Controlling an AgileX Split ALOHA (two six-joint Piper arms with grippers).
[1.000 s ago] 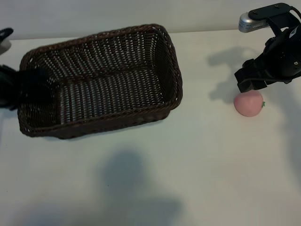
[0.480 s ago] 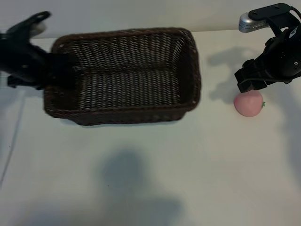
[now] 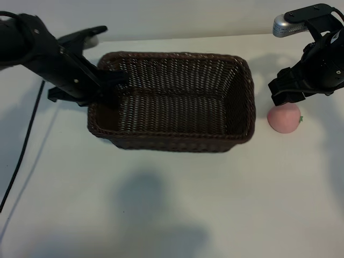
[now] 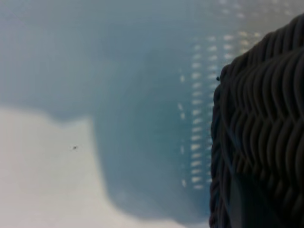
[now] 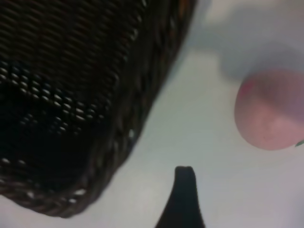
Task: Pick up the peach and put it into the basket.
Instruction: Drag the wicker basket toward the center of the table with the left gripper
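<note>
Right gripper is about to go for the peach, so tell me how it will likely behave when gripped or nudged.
The peach looks round and rests on the bare table, so a nudge would probably roll it. Its smooth, curved skin may slip from an off-centre pinch. It is small beside the basket, so likely light. The closed right gripper hovers just behind it.

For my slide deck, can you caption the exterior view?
Left hand grips the basket at its end wall; closed right hand hovers over the peach.

The left pincer [image 3: 110, 86] is clamped and angled downward; the right pincer [image 3: 284, 92] hangs closed, angled downward.
</note>
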